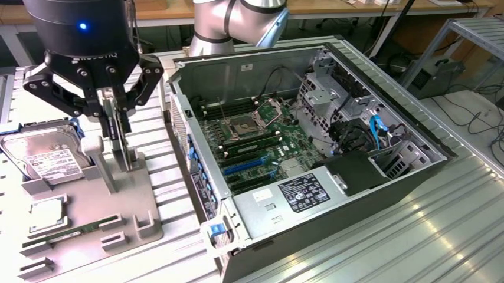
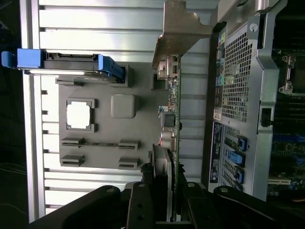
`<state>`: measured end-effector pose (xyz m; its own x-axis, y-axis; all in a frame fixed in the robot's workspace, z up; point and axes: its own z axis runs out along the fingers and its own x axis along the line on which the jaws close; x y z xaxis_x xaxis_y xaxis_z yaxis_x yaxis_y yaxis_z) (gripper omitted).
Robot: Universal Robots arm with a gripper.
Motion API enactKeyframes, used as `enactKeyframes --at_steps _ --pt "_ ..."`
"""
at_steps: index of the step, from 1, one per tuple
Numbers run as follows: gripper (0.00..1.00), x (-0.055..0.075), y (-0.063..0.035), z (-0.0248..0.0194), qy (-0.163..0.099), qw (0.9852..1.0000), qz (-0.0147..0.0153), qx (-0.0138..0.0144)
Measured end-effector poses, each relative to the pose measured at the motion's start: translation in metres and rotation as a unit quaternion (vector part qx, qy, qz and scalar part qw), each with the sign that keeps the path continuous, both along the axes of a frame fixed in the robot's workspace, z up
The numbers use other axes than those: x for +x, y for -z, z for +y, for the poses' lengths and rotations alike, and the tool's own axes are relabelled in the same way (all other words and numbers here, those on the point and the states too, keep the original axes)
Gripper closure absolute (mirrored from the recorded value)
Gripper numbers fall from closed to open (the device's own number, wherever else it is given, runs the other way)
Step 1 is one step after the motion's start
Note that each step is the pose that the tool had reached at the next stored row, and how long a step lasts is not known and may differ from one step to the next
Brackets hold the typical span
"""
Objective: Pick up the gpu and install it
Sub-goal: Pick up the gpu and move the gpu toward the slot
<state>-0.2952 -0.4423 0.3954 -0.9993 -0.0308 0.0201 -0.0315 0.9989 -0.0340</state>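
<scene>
1. Claw: hangs over the grey fixture tray at the exterior view's left. Fingers are drawn in on either side of a thin upright card. Judged closed on it, pads against both faces.
2. Task item: the gpu hangs on edge above the tray, directly below and between the fingers. Lower edge looks clear of the tray, so judged already lifted.
3. Wrist view confirms: gpu is seen edge-on, green board w/ small components. Silver bracket sits at the end farthest from the claw.
4. Key relation: card's long axis runs approx. parallel to the perforated rear wall of the pc case. The grip falls away from the bracket end. No offset betw. claw and card; card sits centred in the jaws.
5. Destination: case lies open on the counter, just to the exterior view's right of the tray. Motherboard is exposed, w/ blue slots at its near part. No card is seen in those slots.
6. Other items on the tray, untouched: hard drive, square chip, RAM stick. All are apart from the claw.
7. Status: pick-up at the lift stage; install not done.
</scene>
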Motion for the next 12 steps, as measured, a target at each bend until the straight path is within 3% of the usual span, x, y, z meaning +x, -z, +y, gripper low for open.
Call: enactKeyframes --at_steps 12 --pt "0.72 0.001 -0.0202 0.0 0.0 1.0 0.0005 0.0"
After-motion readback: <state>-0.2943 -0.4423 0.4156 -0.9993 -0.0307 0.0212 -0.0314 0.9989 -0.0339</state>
